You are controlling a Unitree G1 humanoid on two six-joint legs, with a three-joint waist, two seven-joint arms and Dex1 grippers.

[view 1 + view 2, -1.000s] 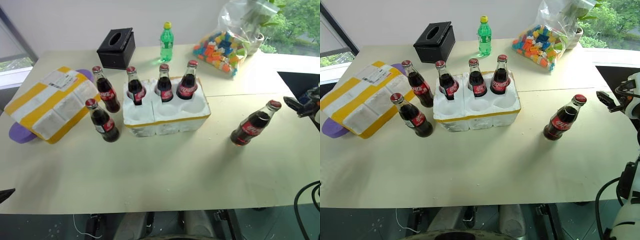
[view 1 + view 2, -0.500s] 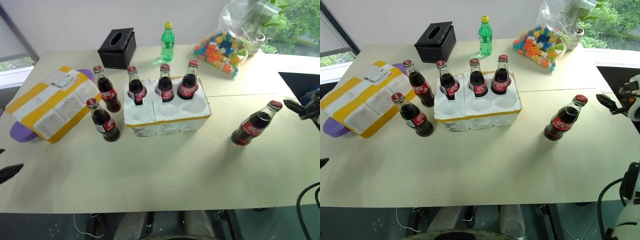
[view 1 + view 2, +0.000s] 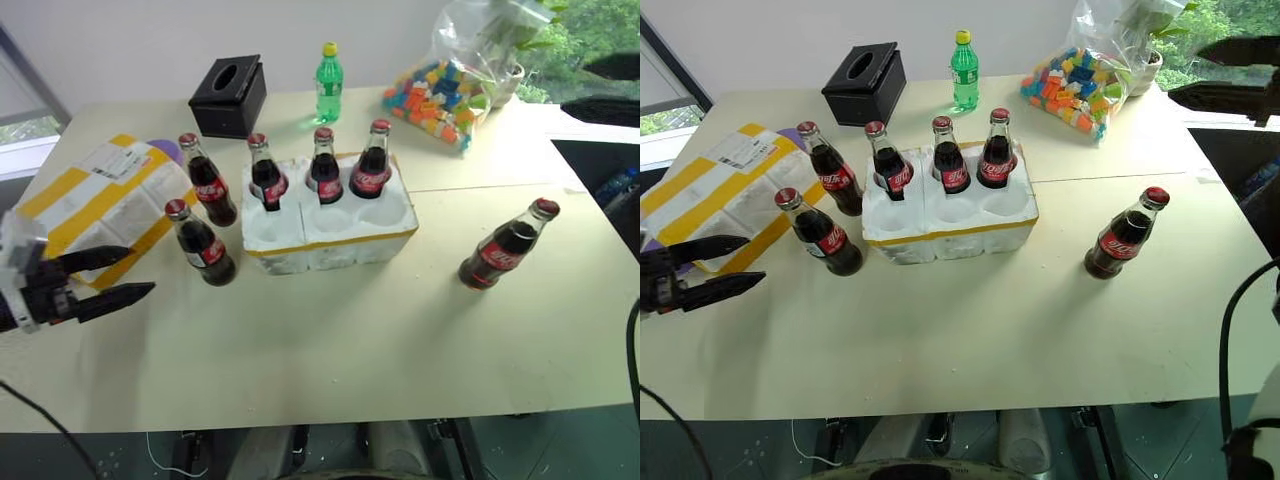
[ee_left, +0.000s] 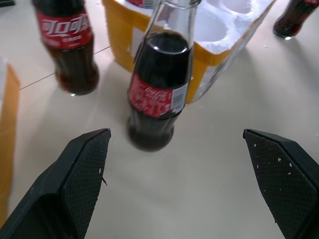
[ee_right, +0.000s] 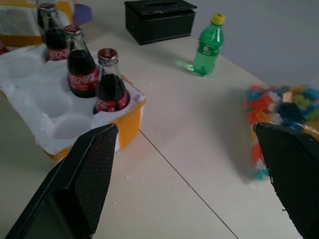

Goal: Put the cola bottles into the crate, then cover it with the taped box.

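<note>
The white crate [image 3: 330,243] with its yellow band stands mid-table, with three cola bottles [image 3: 324,170] upright in its back wells. Two more bottles stand just left of it, one behind [image 3: 208,185] and one in front [image 3: 202,245]. Another bottle [image 3: 505,247] stands alone to the right. The taped box [image 3: 85,205] lies at the far left. My left gripper [image 3: 140,270] is open, low over the table, pointing at the front left bottle [image 4: 159,84] from a short way off. My right gripper [image 3: 1188,73] is open and empty, raised high at the back right.
A black tissue box [image 3: 228,95] and a green plastic bottle [image 3: 329,83] stand at the back. A bag of coloured blocks [image 3: 445,95] lies at the back right, to the left of my right gripper. A purple object [image 3: 165,150] pokes out behind the taped box.
My left gripper has come in from the lower left toward the front left bottle. My right gripper has risen from beside the lone right bottle to the back right. Both stay open.
</note>
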